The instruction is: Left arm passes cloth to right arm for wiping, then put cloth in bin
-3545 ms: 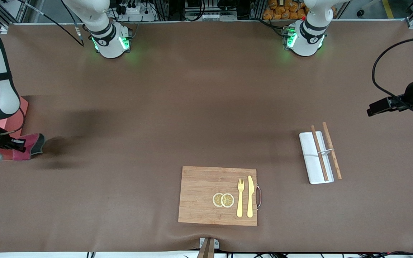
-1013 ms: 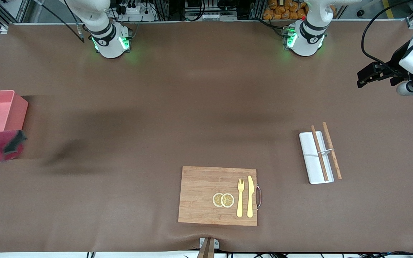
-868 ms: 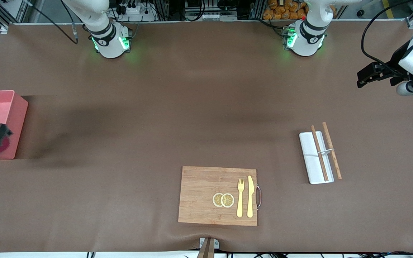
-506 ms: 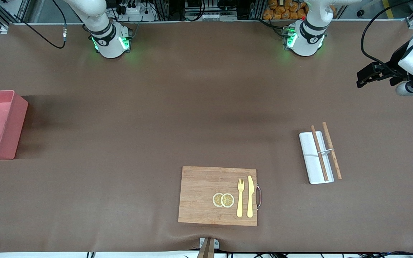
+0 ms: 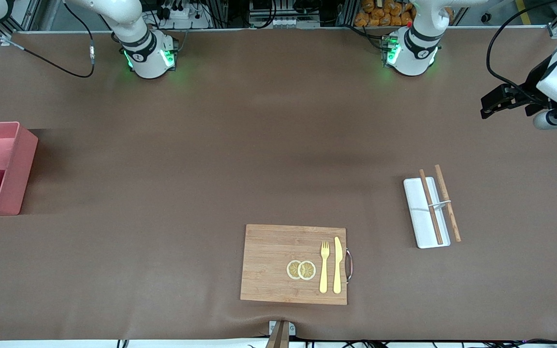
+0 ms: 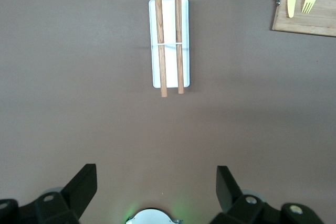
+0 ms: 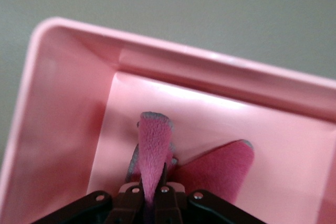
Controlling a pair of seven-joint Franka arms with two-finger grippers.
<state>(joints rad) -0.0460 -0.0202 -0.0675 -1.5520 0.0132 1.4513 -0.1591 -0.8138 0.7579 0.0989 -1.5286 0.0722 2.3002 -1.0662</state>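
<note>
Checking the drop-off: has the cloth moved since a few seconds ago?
Yes. The cloth, pinched by the right gripper, has gone from over the table beside the pink bin to inside its walls.

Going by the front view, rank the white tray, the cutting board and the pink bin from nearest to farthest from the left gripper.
From the left gripper:
1. White tray, toward the left arm's end.
2. Cutting board, mid-table, nearest the front camera.
3. Pink bin, at the right arm's end.

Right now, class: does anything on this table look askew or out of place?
No: the chopsticks lie together on the white tray. The cutting board, fork and knife sit tidy.
</note>
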